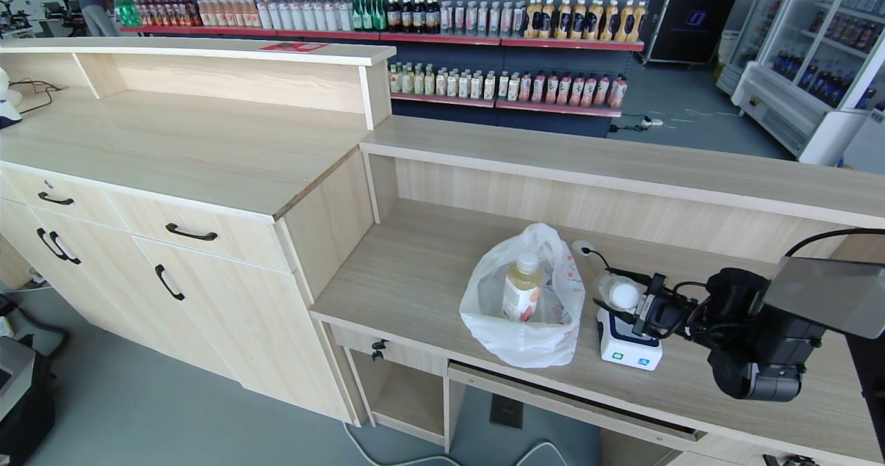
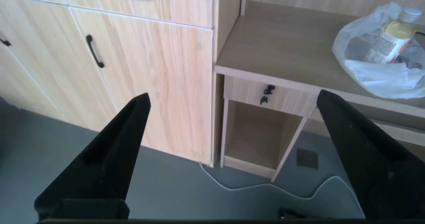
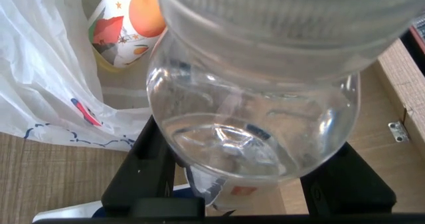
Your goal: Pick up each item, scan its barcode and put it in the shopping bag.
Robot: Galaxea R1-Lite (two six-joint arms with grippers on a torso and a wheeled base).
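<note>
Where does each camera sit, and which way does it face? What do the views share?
Head view: on the head, facing forward and down at the counter; right tool shows, shut on a clear bottle above the scanner.
Left wrist view: on the left wrist, facing cabinet doors and floor; open left tool shows.
Right wrist view: on the right wrist, facing the clear bottle close up; tool fingers show.
Shared: the bag with a juice bottle, in all three.

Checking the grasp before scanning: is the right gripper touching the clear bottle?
Touching. The right wrist view shows the clear bottle wedged between the right gripper's black fingers, with its sides meeting both of them.
</note>
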